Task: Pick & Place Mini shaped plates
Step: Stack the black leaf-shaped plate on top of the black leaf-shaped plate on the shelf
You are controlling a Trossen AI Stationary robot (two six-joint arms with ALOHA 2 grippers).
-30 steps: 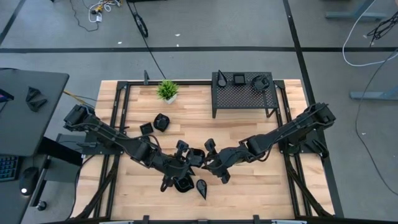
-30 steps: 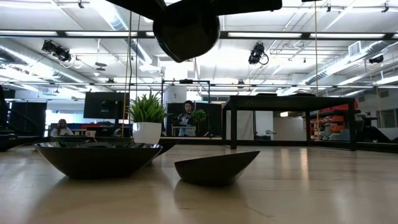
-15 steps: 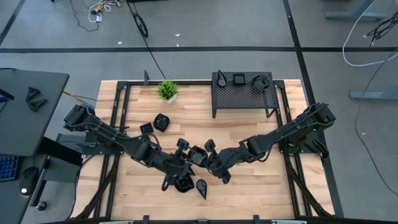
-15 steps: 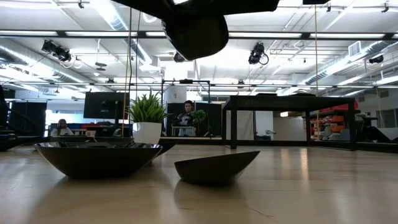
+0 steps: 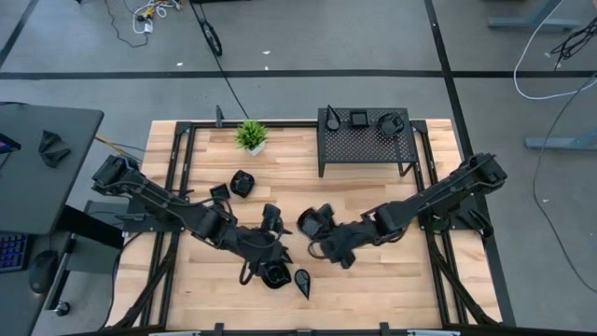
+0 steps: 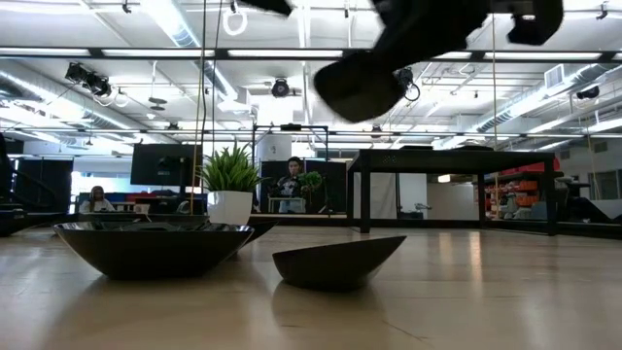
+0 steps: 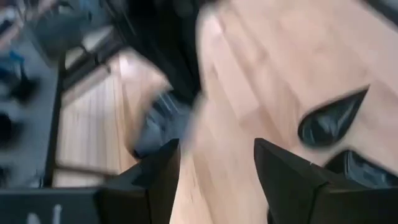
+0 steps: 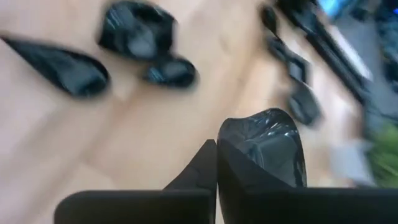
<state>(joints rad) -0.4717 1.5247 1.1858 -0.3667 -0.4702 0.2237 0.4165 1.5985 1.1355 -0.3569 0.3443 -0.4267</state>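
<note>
our right end effector (image 8: 217, 163) is pinched on a glossy black mini plate (image 8: 264, 147), lifted above the table (image 5: 373, 289) near its middle. our left end effector (image 7: 214, 163) is spread, over the table behind the teardrop plate (image 5: 302, 280).

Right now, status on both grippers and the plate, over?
Right gripper shut on a glossy black mini plate, lifted above mid-table. Left gripper open, empty, beside it. Teardrop plate and others rest on the table. Nothing in the way.
</note>
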